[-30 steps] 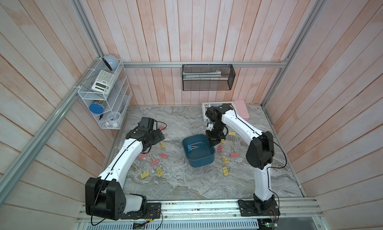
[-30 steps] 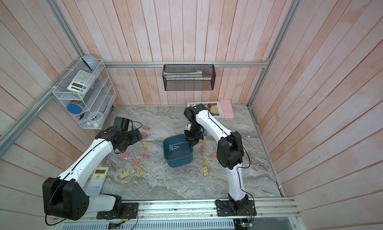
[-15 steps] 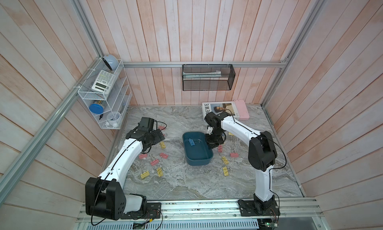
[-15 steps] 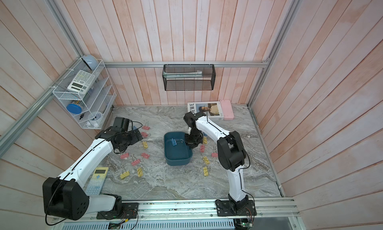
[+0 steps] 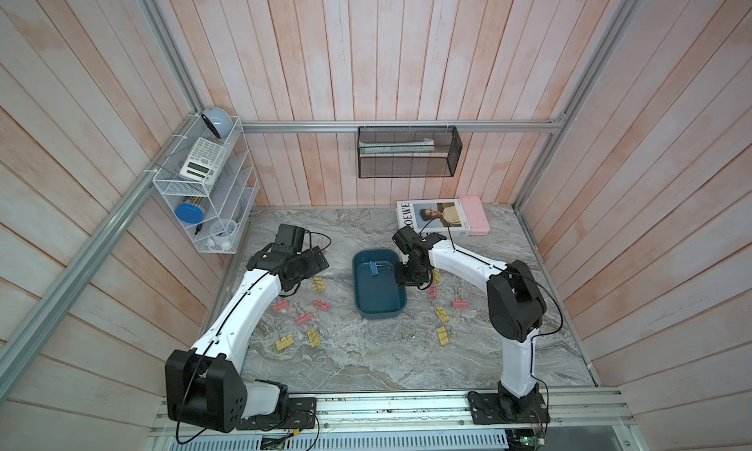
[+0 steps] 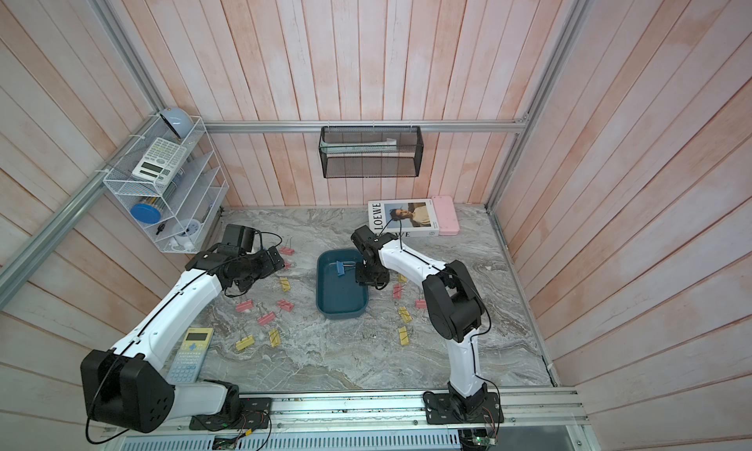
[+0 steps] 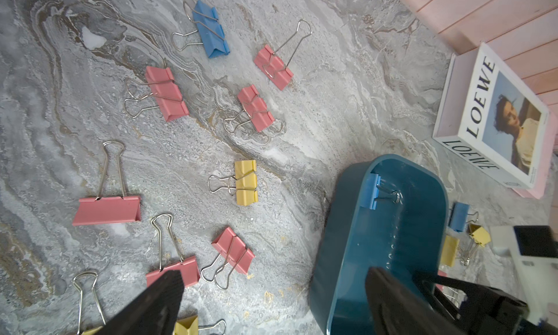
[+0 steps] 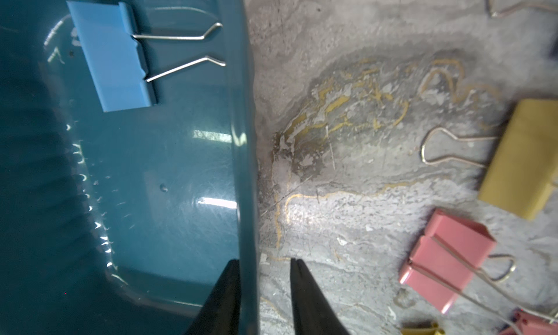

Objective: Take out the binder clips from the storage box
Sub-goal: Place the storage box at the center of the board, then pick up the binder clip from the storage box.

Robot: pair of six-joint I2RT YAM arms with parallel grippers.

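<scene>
Marble tabletop round the teal box is strewn with clips, and one blue clip lies inside, near the end toward the back wall. The right gripper straddles the box's side wall, jaws slightly apart and pinching nothing, while the left gripper hangs spread wide over loose clips. Lifting carelessly could snag the rim and drag the box, shifting that clip.
</scene>
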